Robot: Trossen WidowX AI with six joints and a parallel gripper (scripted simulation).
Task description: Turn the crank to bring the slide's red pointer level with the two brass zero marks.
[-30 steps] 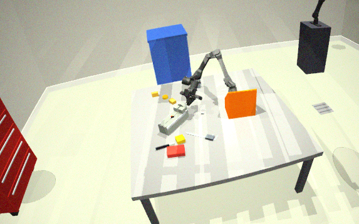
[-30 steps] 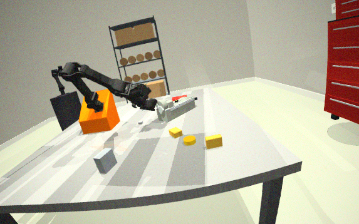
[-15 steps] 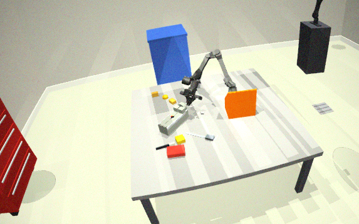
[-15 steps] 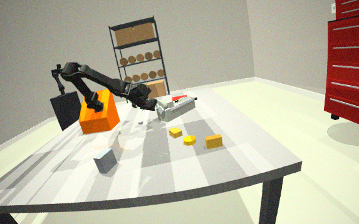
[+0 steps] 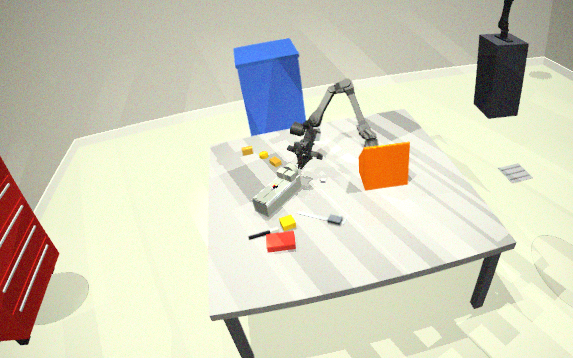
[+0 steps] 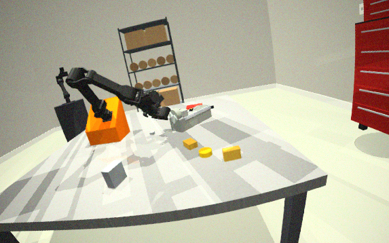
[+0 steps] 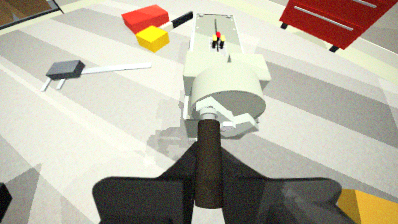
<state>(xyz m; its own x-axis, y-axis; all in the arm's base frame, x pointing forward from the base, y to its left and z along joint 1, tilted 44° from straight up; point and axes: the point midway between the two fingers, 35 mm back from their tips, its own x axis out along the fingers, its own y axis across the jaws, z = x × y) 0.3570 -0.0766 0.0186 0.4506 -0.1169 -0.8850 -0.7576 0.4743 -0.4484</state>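
Note:
The grey slide machine (image 5: 276, 194) (image 6: 193, 117) (image 7: 215, 22) lies near the middle of the table. Its pale round crank wheel (image 7: 230, 92) faces the wrist camera. My gripper (image 5: 302, 161) (image 6: 164, 113) (image 7: 204, 145) is shut on the dark brown crank handle (image 7: 208, 142), which sticks out from the wheel's lower edge. In the wrist view the red pointer (image 7: 217, 35) on the slide sits between the two brass marks and looks about level with them. The pointer also shows as a small red dot in the top view (image 5: 274, 185).
An orange box (image 5: 384, 165) (image 6: 107, 119) stands by the arm's base. A red block (image 5: 281, 241) (image 7: 145, 17), a yellow block (image 5: 287, 222) (image 7: 152, 38), a black marker (image 5: 259, 234) and a grey tool (image 5: 335, 219) (image 7: 65, 69) lie beyond the machine. Yellow pieces (image 6: 205, 152) and a grey block (image 6: 114, 174) lie elsewhere.

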